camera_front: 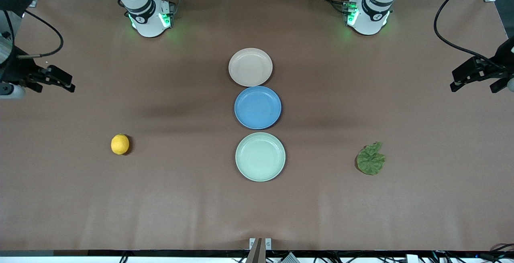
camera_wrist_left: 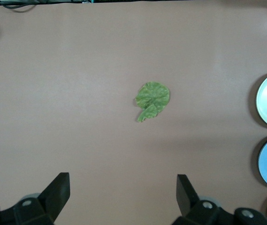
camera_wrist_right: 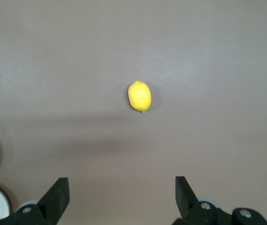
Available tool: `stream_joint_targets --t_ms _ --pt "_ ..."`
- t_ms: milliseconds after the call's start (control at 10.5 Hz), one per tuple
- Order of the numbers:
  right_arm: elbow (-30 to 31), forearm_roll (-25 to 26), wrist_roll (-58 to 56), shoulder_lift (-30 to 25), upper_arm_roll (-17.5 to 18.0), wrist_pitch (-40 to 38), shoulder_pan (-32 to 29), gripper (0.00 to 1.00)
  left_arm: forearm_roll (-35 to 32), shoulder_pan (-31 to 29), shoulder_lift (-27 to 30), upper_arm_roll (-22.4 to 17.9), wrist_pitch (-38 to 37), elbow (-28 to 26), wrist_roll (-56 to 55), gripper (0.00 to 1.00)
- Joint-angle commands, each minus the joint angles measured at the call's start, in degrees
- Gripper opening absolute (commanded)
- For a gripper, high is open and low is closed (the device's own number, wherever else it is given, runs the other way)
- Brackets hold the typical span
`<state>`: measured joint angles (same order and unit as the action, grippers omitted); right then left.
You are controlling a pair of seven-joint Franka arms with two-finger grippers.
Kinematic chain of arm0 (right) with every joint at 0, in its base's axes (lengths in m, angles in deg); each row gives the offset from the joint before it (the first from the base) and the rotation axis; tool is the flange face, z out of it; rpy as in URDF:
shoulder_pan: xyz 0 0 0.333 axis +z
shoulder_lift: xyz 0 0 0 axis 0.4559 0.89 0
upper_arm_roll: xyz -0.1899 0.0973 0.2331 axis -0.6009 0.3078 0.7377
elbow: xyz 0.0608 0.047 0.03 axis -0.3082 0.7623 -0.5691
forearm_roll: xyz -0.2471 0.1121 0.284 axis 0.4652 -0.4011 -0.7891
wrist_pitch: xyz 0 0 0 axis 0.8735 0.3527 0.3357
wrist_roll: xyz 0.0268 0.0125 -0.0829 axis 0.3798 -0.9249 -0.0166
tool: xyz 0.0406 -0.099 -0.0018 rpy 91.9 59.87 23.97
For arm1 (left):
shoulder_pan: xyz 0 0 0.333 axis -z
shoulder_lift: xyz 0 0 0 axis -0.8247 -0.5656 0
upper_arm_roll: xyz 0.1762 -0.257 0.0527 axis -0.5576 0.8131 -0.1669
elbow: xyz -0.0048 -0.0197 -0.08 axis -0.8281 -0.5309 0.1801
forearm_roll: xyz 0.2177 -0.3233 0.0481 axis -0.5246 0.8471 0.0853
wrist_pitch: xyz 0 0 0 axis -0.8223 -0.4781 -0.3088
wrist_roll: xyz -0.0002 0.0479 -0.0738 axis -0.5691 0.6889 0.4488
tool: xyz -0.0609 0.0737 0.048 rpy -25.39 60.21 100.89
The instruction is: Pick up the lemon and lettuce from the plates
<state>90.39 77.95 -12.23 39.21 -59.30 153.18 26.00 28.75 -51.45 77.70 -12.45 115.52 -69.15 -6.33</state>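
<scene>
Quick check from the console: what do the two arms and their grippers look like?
Both arms are white with black joint bands and green lights at their bases. The left gripper and right gripper are black with flat, angular black fingers; a black cable loops to each.

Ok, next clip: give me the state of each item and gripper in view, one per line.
lemon: on the bare table, toward the right arm's end, off any plate.
lettuce: flat on the table, toward the left arm's end, off any plate.
beige plate: empty.
blue plate: empty.
mint plate: empty.
left gripper: open, raised over the table.
right gripper: open, raised over the table.
</scene>
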Motion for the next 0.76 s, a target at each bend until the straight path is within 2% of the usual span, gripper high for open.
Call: stream_joint_targets --t_ms 0,286,667 --pt "-5.5 0.2 1.6 0.6 1.0 -5.6 -1.1 1.0 1.5 -0.5 1.5 0.8 -1.0 -0.3 -0.4 1.0" --pt "-7.4 0.4 1.2 0.3 1.1 -8.1 -1.0 1.0 1.1 -1.1 2.2 1.5 -3.2 -0.3 -0.4 1.0" --pt "-7.6 0.8 0.2 0.4 0.8 -7.6 -1.2 1.0 0.9 -1.8 2.4 1.8 -5.8 -0.4 0.1 1.0"
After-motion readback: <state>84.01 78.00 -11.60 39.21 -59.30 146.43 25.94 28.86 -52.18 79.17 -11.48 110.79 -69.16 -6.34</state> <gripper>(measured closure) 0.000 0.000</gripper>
